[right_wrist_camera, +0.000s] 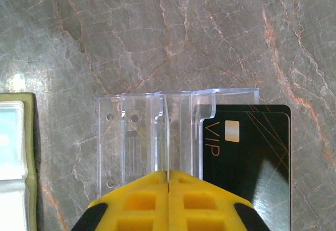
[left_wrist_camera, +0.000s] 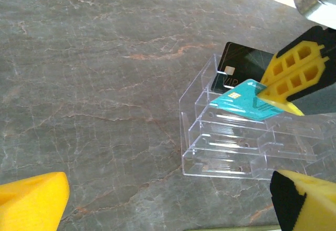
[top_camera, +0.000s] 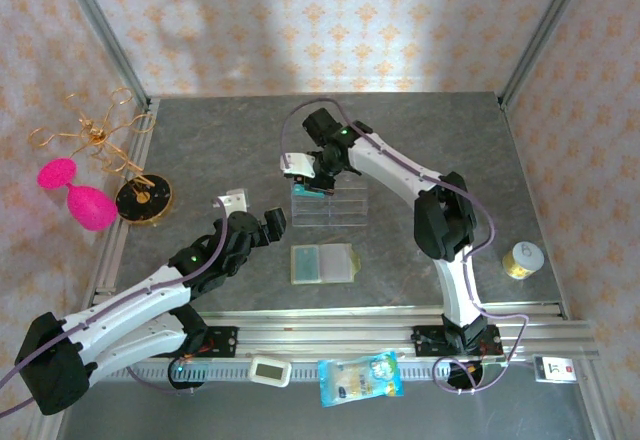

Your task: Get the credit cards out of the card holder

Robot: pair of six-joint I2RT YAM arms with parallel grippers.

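My right gripper (top_camera: 318,182) is shut on a teal credit card (left_wrist_camera: 239,101) and holds it tilted over the clear plastic tray (top_camera: 330,207). In the right wrist view that card (right_wrist_camera: 167,136) shows edge-on as a thin line between the closed yellow fingers (right_wrist_camera: 142,199), above a middle slot. A black VIP card (right_wrist_camera: 247,157) stands in the tray's rear slot. The olive-yellow card holder (top_camera: 350,260) lies open and flat just in front of the tray, with something teal (top_camera: 306,263) in its left pocket. Left of it, my left gripper (top_camera: 272,226) hangs open and holds nothing.
A gold wire ornament (top_camera: 95,135), pink goblets (top_camera: 88,205) and a round dark dish (top_camera: 143,198) stand at the left edge. A small gold roll (top_camera: 522,259) sits at the right. A white timer (top_camera: 270,369) and a snack bag (top_camera: 360,377) lie on the near rail.
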